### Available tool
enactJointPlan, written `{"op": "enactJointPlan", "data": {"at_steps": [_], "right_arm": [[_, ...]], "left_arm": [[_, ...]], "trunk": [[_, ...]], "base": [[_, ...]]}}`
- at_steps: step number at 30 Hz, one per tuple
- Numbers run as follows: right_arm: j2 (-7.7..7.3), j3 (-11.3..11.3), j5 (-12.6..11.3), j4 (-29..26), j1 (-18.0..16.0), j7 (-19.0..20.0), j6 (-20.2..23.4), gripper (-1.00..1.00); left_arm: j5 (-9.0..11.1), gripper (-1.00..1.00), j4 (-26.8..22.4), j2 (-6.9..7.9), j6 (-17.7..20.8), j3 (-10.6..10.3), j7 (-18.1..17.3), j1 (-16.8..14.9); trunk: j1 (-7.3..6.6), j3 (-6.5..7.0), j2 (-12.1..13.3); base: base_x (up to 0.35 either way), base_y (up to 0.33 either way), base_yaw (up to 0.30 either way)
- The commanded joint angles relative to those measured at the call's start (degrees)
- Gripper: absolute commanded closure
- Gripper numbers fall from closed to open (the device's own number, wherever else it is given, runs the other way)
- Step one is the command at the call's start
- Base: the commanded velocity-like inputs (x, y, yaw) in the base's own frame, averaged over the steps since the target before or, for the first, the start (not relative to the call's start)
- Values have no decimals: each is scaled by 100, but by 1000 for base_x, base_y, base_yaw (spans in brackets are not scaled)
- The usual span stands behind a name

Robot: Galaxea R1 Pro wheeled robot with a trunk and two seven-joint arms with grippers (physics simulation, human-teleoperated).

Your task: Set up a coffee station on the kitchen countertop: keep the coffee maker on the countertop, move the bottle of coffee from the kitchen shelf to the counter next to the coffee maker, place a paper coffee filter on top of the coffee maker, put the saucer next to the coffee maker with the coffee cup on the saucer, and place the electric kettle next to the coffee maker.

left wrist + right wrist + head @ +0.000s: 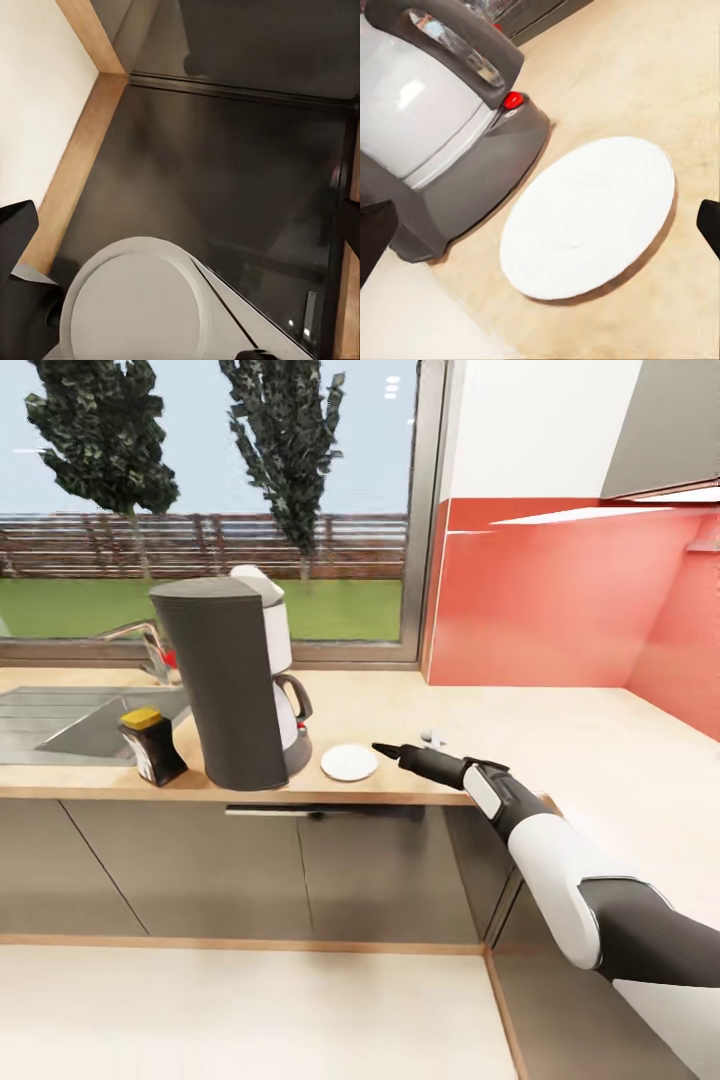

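One arm, right, outstretched | pincer (385, 750) apart, empty | tips just beside saucer (349, 762) | countertop (560, 730)

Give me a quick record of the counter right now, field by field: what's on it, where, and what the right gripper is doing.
coffee maker: upright on the countertop, beside the sink
bottle of coffee: on the counter, left of the maker
saucer: flat, right of the maker, nothing on it
right gripper: by the saucer's edge, holding nothing, jaws apart
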Motion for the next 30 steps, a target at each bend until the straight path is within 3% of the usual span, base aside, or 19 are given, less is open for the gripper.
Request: {"op": "enactJointPlan", "data": {"at_steps": [1, 4, 5, 10, 15, 17, 21, 25, 30], "right_arm": [[-7, 9, -54, -6, -4, 139, 49, -100], [-18, 9, -43, -6, -4, 381, 48, -100], [-56, 10, 16, -7, 19, 705, 44, -100], [-139, 10, 53, -18, 131, 1100, 43, -100], [-159, 20, 124, -25, 239, 1818, 22, -100], [-155, 118, 429, -23, 339, 2171, -94, -100], [-125, 367, 857, -23, 562, 2464, -540, -100], [-99, 681, 1053, -22, 873, 2577, -998, -100], [-102, 967, 1119, -23, 1178, 2612, -1183, -100]], "left_arm": [[51, -100, 0, 3, 62, -48, -17, -3], [51, -100, 0, 3, 62, -48, -17, -3], [51, -100, 0, 4, 62, -48, -17, -3], [51, -100, 0, 3, 64, -48, -17, -3], [51, -100, 0, 0, 62, -48, -17, -3], [51, -100, 0, 2, 64, -48, -17, -3], [51, -100, 0, 4, 64, -47, -17, -3], [51, -100, 0, 5, 65, -41, -18, -3], [51, -100, 0, 5, 65, -40, -18, -3]], "trunk": [[-3, -5, -4], [-3, -5, -4], [-3, -5, -4], [-3, -5, -4], [-3, -5, -4], [-3, -5, -4], [-3, -5, -4], [-3, -5, -4], [-3, -5, -4]], "base": [[-309, 100, 0], [-311, 101, 0], [-313, 101, 0], [-313, 102, 0], [-202, 60, 0], [-61, 17, 0], [-27, 8, 0], [-8, 2, 0], [-2, 0, 0]]}}
